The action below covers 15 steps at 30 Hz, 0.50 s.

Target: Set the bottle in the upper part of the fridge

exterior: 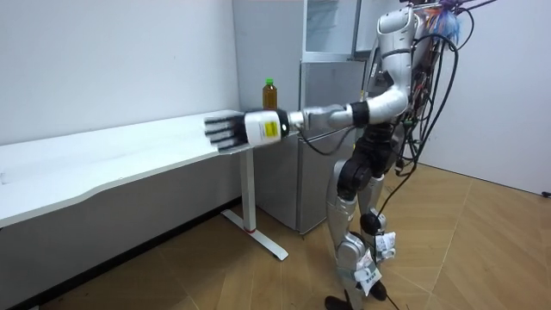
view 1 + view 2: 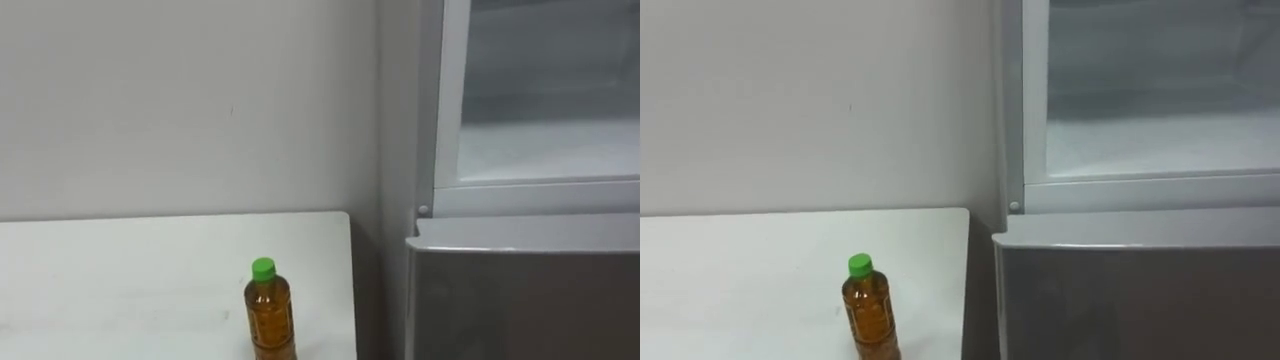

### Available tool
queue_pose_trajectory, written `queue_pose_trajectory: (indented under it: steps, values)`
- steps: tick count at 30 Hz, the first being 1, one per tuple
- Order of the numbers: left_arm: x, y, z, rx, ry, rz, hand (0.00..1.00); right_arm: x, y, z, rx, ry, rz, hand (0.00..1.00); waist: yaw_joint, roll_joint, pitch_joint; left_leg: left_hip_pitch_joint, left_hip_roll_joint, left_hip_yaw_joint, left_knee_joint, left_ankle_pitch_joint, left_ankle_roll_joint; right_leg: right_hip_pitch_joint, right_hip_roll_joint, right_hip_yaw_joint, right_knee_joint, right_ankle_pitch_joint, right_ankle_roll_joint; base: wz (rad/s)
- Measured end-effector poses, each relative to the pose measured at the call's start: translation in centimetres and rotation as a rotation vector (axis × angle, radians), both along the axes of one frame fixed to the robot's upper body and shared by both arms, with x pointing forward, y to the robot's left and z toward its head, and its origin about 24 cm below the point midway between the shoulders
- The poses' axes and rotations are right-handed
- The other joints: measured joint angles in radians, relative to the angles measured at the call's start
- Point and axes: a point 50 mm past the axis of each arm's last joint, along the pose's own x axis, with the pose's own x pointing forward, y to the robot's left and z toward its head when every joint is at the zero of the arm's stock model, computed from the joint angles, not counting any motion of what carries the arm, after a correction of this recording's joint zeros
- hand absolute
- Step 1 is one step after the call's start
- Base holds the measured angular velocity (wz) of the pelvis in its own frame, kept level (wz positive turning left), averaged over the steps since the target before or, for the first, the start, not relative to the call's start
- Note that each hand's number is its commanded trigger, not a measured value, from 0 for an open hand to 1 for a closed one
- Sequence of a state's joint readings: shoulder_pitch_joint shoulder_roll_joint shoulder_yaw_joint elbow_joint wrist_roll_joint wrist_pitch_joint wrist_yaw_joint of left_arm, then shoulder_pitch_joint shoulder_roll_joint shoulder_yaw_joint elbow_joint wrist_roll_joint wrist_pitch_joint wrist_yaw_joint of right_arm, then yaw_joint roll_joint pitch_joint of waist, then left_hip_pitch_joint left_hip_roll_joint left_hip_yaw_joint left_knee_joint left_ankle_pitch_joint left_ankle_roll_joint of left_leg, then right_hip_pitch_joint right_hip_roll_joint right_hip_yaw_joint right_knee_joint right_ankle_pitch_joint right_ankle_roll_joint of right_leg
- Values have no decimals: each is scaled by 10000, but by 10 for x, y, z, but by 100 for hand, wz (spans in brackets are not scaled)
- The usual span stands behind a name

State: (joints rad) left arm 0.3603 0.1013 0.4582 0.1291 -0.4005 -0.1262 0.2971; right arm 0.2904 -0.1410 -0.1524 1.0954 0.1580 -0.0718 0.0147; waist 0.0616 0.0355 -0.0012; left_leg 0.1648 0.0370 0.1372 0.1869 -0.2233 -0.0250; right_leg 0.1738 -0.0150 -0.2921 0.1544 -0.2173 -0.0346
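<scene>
Bottle [image 2: 270, 315] waiting on the white tabletop [image 2: 120, 280] - right beside the fridge [image 2: 520, 300]

The bottle stands up straight near the tabletop's right end, close to the edge, and nothing touches it. It is see-through, full of a brown, tea-like drink, with a bright green cap [image 2: 263, 267] on top. To its right the grey fridge rises, and its upper part [image 2: 545, 100] shows a pale inside behind a white frame. In the room view the robot stands in front of the fridge with its left hand [image 1: 225, 131] held far out to the side - the dark fingers look loose and hold nothing.
</scene>
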Motion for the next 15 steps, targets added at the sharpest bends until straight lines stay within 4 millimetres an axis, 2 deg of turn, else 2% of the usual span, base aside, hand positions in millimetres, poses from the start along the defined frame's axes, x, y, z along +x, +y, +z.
queue_pose_trajectory:
  steps: [3,5,7,11,15]
  values:
    - [-16,-6,-31,-732,1296,111,0,3,0,0,152,-135,42,0,8,-88,-30,-28,4,1,11,-1,0,-1,-6,-38,5,0,0,1]
    - [-22,-11,-44,-1068,1849,78,0,2,1,0,288,-160,73,0,13,-139,-53,-51,6,-11,19,-2,0,-2,-7,-77,-8,0,-1,6]
    - [-35,-18,-66,-1641,2853,130,0,3,1,0,267,-168,60,0,-20,-159,-51,-100,4,-40,21,-6,6,3,-13,-85,-6,1,0,2]
    - [-50,-31,-88,-2375,3902,62,0,1,1,0,278,-124,47,0,-22,-153,-55,-96,5,-20,34,-9,9,-3,-11,-75,-4,4,-1,-1]
    - [-76,-45,-111,-3380,5065,-17,0,2,1,0,285,-152,83,0,-19,-133,-33,25,14,5,-10,-9,8,18,-4,-18,15,8,-5,-6]
